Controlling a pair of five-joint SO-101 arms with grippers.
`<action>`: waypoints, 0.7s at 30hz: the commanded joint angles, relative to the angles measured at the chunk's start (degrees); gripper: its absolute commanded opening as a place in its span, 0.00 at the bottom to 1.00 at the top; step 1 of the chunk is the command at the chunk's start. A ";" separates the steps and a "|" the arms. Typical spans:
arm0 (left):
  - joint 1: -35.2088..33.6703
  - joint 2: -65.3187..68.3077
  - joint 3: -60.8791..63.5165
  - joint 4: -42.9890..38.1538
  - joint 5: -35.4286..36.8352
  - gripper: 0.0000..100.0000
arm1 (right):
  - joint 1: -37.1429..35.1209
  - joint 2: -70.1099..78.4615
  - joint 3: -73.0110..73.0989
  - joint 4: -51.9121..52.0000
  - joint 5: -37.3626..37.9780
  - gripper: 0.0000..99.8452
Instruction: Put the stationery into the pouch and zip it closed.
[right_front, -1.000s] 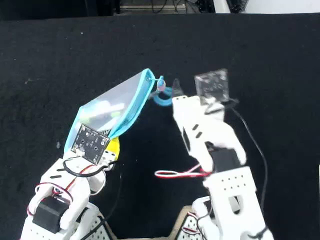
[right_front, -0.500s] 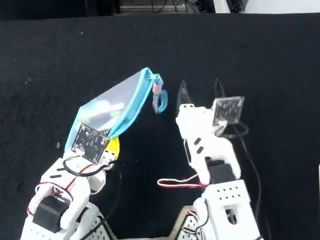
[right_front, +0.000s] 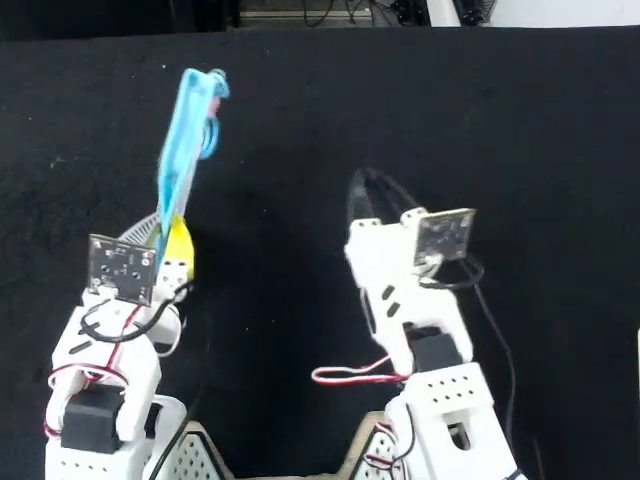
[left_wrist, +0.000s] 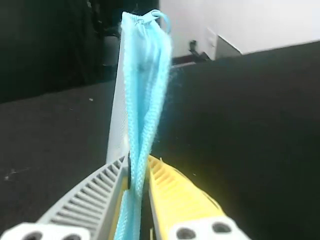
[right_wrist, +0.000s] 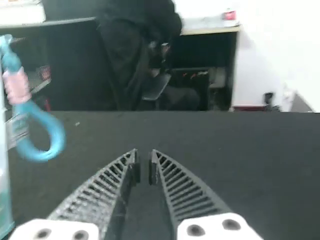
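Left pincer (left_wrist: 137, 175): clamped on the blue zip tape of the pouch (left_wrist: 142, 75), which stood edge-up beyond its tips, lifted off the table (right_front: 500, 120).
Right pincer (right_wrist: 142, 167): fingers together, holding nothing, well apart from the pouch.
Zip pull (right_wrist: 35, 135): hung from the pouch's far end, off to one side of the Right pincer.
Risk: a pinch on tape alone could probably slip under the pouch's weight and drop it.

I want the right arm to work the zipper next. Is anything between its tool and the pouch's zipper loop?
Nothing visible does. Only bare black table lies between the right tool and the zipper loop on the pouch, which the left tool holds upright.
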 joint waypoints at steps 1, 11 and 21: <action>-2.86 -0.26 -0.57 -3.25 -0.26 0.03 | -4.22 -1.36 0.75 -1.58 0.70 0.04; -9.19 0.09 0.31 -7.21 -0.70 0.03 | -5.63 -1.36 2.77 -1.58 0.70 0.04; -12.35 15.03 -0.31 -29.45 -4.75 0.03 | -8.97 -1.36 6.37 -8.79 0.79 0.04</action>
